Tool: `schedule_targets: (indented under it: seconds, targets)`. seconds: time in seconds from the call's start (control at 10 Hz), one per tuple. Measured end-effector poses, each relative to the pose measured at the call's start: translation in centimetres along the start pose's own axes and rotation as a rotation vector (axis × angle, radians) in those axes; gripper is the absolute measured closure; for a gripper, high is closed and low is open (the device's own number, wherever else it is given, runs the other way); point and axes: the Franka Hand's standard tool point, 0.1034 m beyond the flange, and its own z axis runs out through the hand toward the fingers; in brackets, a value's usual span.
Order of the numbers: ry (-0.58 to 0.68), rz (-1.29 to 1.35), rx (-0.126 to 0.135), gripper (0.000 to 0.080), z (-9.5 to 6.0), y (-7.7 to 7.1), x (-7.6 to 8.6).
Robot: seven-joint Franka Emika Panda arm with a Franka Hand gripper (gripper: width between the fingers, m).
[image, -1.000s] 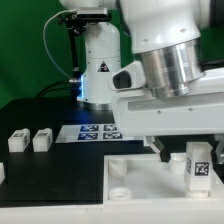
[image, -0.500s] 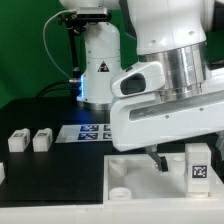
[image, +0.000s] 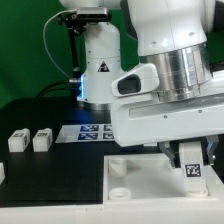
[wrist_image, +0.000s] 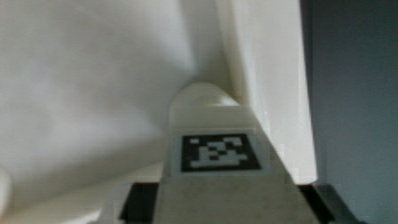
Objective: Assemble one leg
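- 1 leg (image: 194, 169): small white block with a black-and-white square tag on its face, at the exterior view's right, upright over the white plate (image: 135, 172); whether it touches the plate cannot be told. In the wrist view the same leg (wrist_image: 217, 140) fills the middle, tag facing the camera, with the plate's white surface behind it.
- 1 gripper (image: 190, 152): directly above the leg, fingers (image: 179, 152) dark and closed on the leg's upper sides. In the wrist view a dark finger pad (wrist_image: 137, 203) sits at each side of the leg.
- 1 white plate: large, flat, lying on the black tabletop (image: 50, 170), with a round socket (image: 117, 168) near its corner.
- 2 spare legs (image: 18, 141) (image: 41, 140): side by side on the tabletop at the exterior view's left, well apart from the plate.
- 1 marker board (image: 90, 131): flat on the tabletop behind the plate, carrying several tags.
- 1 robot base (image: 98, 60): white, at the rear, with a triangular warning label.
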Motion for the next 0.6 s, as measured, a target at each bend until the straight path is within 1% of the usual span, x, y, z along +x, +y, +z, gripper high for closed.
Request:
schedule_targets:
  seconds: [0.3,0.4,0.5,0.6]
  targets:
    - [0.029,0.606,0.019,0.0509,0.47,-0.43,-0.59]
    - [0.017,0.808,0.035,0.0509,0.53,-0.53,-0.67]
    - [0.006,0.936,0.043,0.0509,0.58,-0.74,-0.78]
    - [-0.005,1.076,0.060,0.0509,0.59,-0.78,-0.71]
